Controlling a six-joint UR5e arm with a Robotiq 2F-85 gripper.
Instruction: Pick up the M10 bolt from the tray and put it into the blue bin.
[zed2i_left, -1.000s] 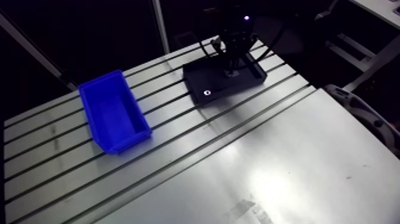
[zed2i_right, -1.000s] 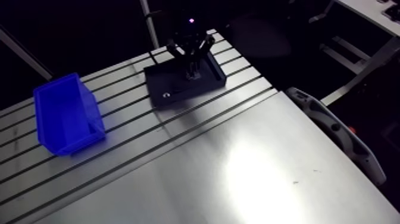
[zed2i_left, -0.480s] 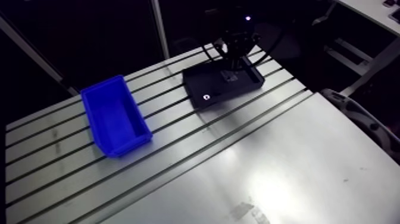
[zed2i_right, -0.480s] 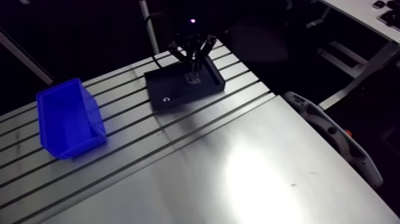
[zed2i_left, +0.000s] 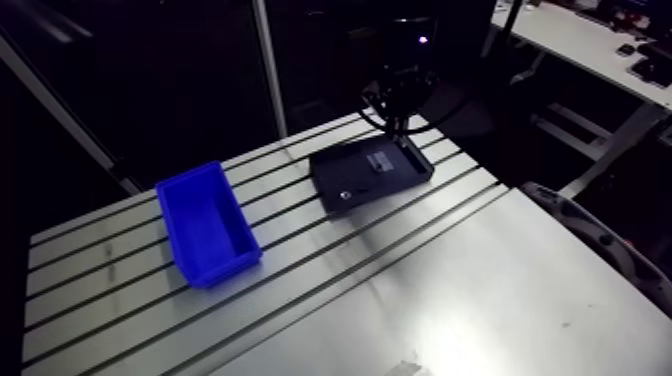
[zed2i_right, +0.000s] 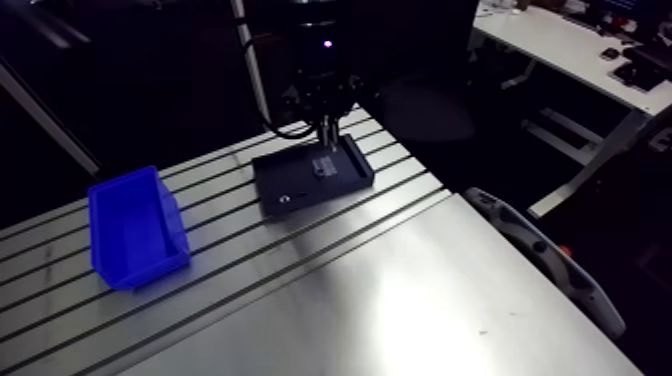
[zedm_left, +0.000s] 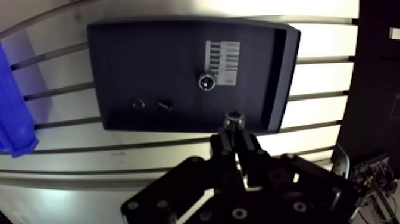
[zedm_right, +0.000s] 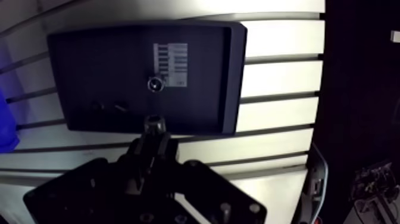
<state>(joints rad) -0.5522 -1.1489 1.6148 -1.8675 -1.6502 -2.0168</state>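
The jaws have risen from the tray (zedm_left: 149, 65) pinching the M10 bolt (zedm_left: 234, 119), so the carry likely calls for swinging over the blue bin (zed2i_left: 225, 268).

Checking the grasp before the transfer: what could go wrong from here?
1. The small metal bolt sits at the very tips of the claw, so it may slip in transit.
2. The blue plastic bin lies along the same grooves as the tray on the slotted aluminium table; a dropped bolt could lodge in one.
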